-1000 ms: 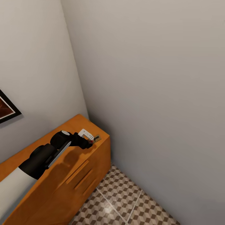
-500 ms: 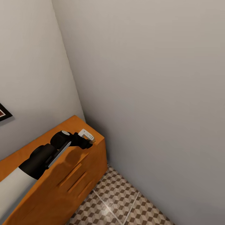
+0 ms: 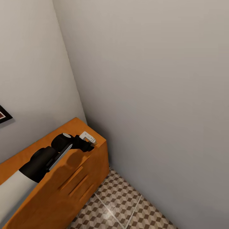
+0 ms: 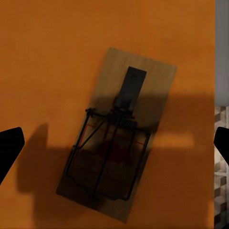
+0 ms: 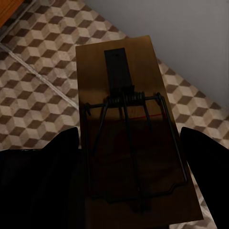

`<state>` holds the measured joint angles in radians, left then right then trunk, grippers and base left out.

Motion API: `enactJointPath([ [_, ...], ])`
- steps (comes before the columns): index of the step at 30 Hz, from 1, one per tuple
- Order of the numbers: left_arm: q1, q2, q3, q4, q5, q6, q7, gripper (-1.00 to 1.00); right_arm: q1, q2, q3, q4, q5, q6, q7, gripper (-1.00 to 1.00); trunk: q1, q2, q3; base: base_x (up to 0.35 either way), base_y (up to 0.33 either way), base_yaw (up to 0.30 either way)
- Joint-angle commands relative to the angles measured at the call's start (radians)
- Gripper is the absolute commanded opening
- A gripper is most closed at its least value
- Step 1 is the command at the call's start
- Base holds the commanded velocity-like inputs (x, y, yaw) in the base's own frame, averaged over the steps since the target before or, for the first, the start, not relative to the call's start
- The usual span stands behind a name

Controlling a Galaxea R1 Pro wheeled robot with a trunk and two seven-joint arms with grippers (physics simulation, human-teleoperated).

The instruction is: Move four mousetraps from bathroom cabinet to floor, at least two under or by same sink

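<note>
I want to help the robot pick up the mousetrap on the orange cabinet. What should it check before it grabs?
1. Mousetrap lies flat on the cabinet top: ok.
2. Left gripper is open, one finger either side of the trap: ok.
3. Trap centered between the fingers: ok, though it lies at a slant to them.
4. Fingers low enough to close on the board: cannot tell.
5. Trap is near the cabinet's edge, with the bathroom floor beyond; a nudge could tip it off: not ok.
6. Right gripper has a second mousetrap between its fingers, above the floor tiles: ok.
</note>
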<state>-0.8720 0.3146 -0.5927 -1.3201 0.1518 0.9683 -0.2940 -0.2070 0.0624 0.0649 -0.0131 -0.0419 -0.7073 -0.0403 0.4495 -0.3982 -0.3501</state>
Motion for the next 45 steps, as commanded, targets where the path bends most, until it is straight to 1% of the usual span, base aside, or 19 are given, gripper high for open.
enactJointPath([
  [1,-0.001,0.001,-0.002,0.000,0.008,0.005,0.004,1.00,-0.001,0.000,0.007,0.001,-0.004,-0.003,-0.004,-1.00,0.001,-0.002,-0.002,0.000,0.000,0.000],
  [13,-0.001,0.007,-0.002,-0.001,0.008,0.005,0.004,1.00,0.000,-0.001,0.007,0.001,-0.004,-0.003,-0.004,-1.00,0.001,-0.002,-0.002,0.000,0.000,0.000],
  [45,-0.002,0.008,-0.008,0.019,0.009,0.004,0.004,1.00,0.000,-0.001,0.007,0.001,-0.004,-0.003,-0.004,-1.00,0.001,-0.002,-0.002,0.000,0.000,0.000],
])
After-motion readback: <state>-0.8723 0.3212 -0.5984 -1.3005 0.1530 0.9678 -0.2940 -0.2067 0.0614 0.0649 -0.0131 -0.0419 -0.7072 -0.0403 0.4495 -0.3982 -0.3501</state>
